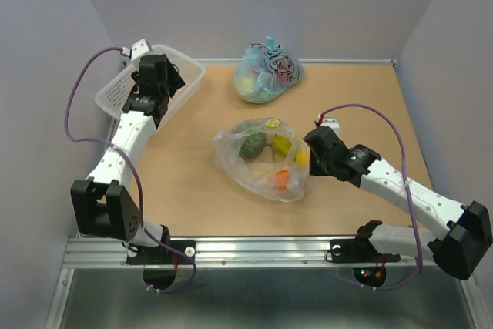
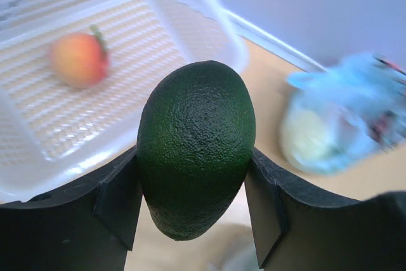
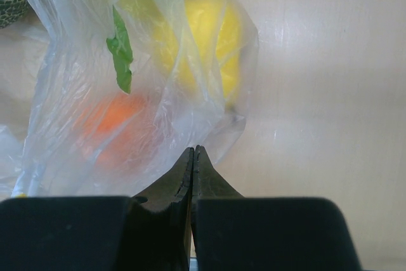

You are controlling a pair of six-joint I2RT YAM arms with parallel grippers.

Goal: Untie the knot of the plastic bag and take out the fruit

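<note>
I see the left jaws clamped on the avocado (image 2: 195, 147), over the basket (image 2: 38, 176). The right jaws are together, touching the bag (image 3: 76, 93).

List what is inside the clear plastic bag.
Through the plastic bag: a green melon, a lemon, a yellow star fruit and an orange. The shut right gripper hides part of one yellow fruit; anything beneath the fruit cannot be seen.

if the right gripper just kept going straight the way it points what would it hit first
The plastic bag: its film sits at the tips of the shut right gripper, probably already touching. Behind it, slightly left, lies the orange; the lemon is farther on.
</note>
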